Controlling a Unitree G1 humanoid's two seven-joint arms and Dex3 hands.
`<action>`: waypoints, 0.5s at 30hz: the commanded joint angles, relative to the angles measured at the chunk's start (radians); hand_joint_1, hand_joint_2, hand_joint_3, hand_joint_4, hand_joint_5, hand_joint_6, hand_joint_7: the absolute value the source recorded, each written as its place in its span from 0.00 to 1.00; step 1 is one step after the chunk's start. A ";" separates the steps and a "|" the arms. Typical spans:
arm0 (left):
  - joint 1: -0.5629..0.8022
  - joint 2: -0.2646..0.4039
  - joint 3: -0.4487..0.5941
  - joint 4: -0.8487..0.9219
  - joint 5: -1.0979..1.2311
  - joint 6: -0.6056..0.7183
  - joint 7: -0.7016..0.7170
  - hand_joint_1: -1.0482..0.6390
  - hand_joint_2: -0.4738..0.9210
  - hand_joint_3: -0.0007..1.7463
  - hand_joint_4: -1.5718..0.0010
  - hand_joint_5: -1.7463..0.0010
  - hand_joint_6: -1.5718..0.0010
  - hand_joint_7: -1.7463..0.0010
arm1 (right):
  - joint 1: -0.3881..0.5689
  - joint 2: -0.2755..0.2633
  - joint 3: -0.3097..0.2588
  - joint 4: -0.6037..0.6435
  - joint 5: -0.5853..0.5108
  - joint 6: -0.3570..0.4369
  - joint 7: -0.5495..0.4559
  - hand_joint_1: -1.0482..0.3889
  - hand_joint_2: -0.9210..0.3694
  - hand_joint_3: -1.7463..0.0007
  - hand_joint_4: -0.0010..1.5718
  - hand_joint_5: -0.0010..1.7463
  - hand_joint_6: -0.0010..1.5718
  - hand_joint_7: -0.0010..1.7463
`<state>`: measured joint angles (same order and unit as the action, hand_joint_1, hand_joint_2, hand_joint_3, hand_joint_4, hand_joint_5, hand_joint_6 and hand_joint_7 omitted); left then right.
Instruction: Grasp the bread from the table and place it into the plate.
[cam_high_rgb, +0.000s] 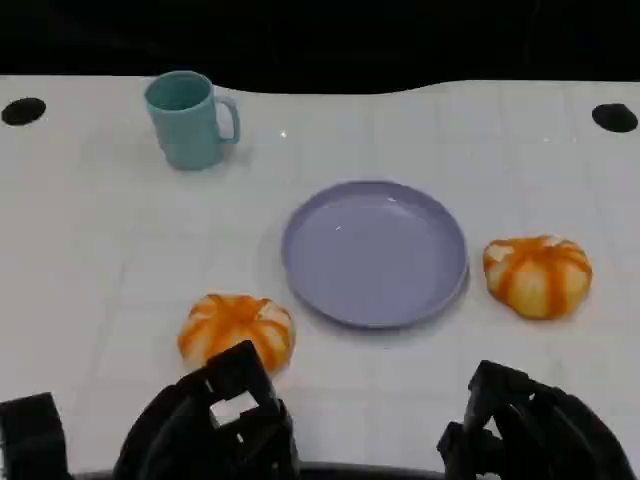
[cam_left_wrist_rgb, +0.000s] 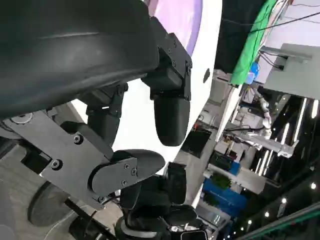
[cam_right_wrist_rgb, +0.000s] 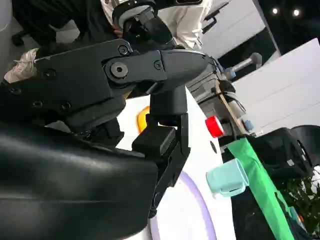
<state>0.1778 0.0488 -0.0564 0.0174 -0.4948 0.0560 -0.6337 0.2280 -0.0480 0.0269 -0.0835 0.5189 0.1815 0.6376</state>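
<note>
Both hands are seen at the bottom edge of the head view: left hand (cam_high_rgb: 215, 425) at lower left, right hand (cam_high_rgb: 530, 430) at lower right, neither holding anything. Fingers of the left hand (cam_left_wrist_rgb: 170, 117) are shown apart with nothing between them in the left wrist view; the right hand's fingers (cam_right_wrist_rgb: 167, 107) also close on nothing, though whether they are spread or curled cannot be told for sure. Two breads are on the white table (cam_high_rgb: 90, 260): one orange-striped bread (cam_high_rgb: 237, 330) at lower centre-left, just above the left hand and close to the plate's lower-left rim, and a second bread (cam_high_rgb: 537, 275) at right, just beside the plate's right rim. Lilac plate (cam_high_rgb: 375, 253) is at frame centre, with nothing in it. Teal mug (cam_high_rgb: 190, 118) is at upper left, well apart from everything. No grasp has been made yet, as judged. Risks: the rounded, soft-looking bread could be pushed away or squashed if fingers close off-centre; the plate could be nudged, since both breads lie close to its rim; a drop short of the rim is possible if release comes early.
</note>
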 joint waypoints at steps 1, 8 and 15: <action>0.000 0.010 0.007 0.002 0.009 -0.004 -0.007 0.43 0.67 0.49 0.54 0.00 0.68 0.00 | -0.001 -0.010 -0.006 0.000 -0.001 -0.003 -0.003 0.23 0.00 0.87 0.53 0.93 0.47 0.77; -0.001 0.009 0.009 0.001 0.006 0.000 -0.006 0.44 0.68 0.49 0.55 0.00 0.69 0.00 | -0.001 -0.010 -0.006 0.003 -0.004 -0.010 0.000 0.23 0.00 0.87 0.54 0.93 0.48 0.78; -0.004 0.009 0.009 0.006 0.006 -0.003 -0.010 0.45 0.68 0.48 0.55 0.00 0.68 0.00 | -0.001 -0.012 -0.004 0.000 -0.006 -0.004 -0.003 0.23 0.00 0.86 0.54 0.93 0.48 0.78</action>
<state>0.1773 0.0488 -0.0557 0.0186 -0.4951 0.0570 -0.6338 0.2280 -0.0481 0.0273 -0.0834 0.5168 0.1810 0.6377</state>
